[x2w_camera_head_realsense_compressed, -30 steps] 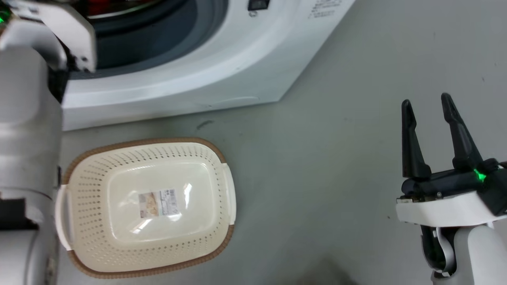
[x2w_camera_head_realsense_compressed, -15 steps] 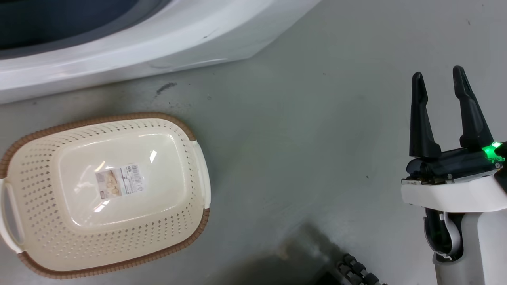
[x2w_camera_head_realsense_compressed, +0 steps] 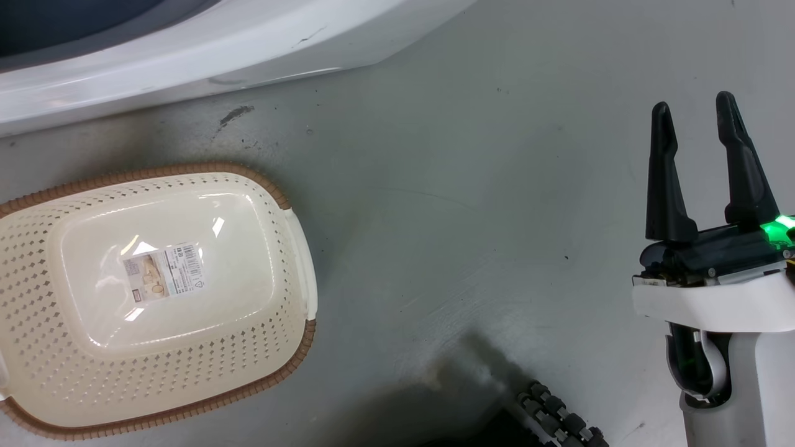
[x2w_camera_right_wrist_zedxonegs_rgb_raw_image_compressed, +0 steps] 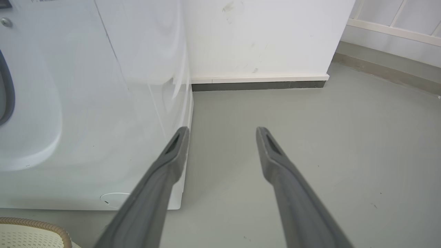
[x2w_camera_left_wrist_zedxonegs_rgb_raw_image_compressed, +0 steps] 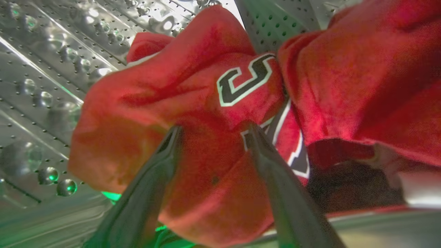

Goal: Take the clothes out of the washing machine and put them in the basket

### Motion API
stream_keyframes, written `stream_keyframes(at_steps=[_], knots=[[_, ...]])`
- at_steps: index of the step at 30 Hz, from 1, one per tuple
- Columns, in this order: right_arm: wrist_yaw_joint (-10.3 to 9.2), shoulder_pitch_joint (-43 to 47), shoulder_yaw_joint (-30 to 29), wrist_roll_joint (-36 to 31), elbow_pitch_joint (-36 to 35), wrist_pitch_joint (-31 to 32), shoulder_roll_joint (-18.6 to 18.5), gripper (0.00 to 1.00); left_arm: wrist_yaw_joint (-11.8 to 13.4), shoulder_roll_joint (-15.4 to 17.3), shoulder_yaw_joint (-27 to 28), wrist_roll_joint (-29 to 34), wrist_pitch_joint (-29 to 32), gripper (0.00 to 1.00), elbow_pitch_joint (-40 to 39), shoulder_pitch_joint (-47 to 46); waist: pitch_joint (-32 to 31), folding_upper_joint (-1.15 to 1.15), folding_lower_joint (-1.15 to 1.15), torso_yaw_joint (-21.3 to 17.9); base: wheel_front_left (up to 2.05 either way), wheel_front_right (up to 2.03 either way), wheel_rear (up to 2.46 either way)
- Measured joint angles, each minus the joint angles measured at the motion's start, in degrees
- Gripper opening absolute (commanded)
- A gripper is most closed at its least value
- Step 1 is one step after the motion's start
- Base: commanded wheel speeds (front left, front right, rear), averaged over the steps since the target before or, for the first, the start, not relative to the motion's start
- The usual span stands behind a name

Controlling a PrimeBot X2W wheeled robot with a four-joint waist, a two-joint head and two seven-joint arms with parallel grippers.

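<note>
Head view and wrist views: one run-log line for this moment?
left gripper: open, tips at clothes in drum | right gripper: open, holding nothing | basket: on floor, no clothes in it

**A:** What does the right end effector (x2w_camera_head_realsense_compressed: pixel 692 102) look like?

**B:** It has two long, tapering black fingers (x2w_camera_head_realsense_compressed: pixel 667 180) set in a black block (x2w_camera_head_realsense_compressed: pixel 708 254) on a white wrist shell (x2w_camera_head_realsense_compressed: pixel 714 304). A green light (x2w_camera_head_realsense_compressed: pixel 776 228) glows just above the shell's right end. A pale forearm (x2w_camera_head_realsense_compressed: pixel 745 403) joins on below the shell.

**A:** And the left end effector (x2w_camera_left_wrist_zedxonegs_rgb_raw_image_compressed: pixel 215 128)?

**B:** It has the same slim shape, dark grey up close, with a narrow slot near each tip.
</note>
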Motion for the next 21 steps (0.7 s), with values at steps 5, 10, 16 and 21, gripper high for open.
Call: stream_keyframes(at_steps=[5, 10, 16, 21], knots=[[0.00, 0.0, 0.4, 0.0, 0.0, 0.0, 0.0, 1.00, 0.0, 0.0, -0.8, -0.6, 0.7, 1.00, 0.3, 0.1, 0.2, 0.00, 0.00, 0.1, 0.00, 0.00, 0.00], [0.00, -0.1, 0.5, 0.0, -0.2, 0.0, 0.0, 1.00, 0.0, 0.1, -1.9, -1.5, 0.0, 0.00, 0.1, 0.2, 0.3, 0.00, 0.00, 0.0, 0.00, 0.00, 0.00], [0.00, -0.4, 0.3, -0.4, -0.2, 0.0, 0.0, 1.00, 0.0, 0.5, -3.0, -3.0, -3.9, 0.00, -0.7, 0.9, -0.3, 0.00, 0.00, 0.2, 0.00, 0.00, 0.00], [0.00, -0.4, 0.3, -0.9, 0.0, 0.0, 0.0, 1.00, 0.0, 0.2, -2.6, -4.3, -8.4, 0.00, -1.4, 1.8, -1.6, 0.00, 0.00, 0.6, 0.00, 0.00, 0.00]])
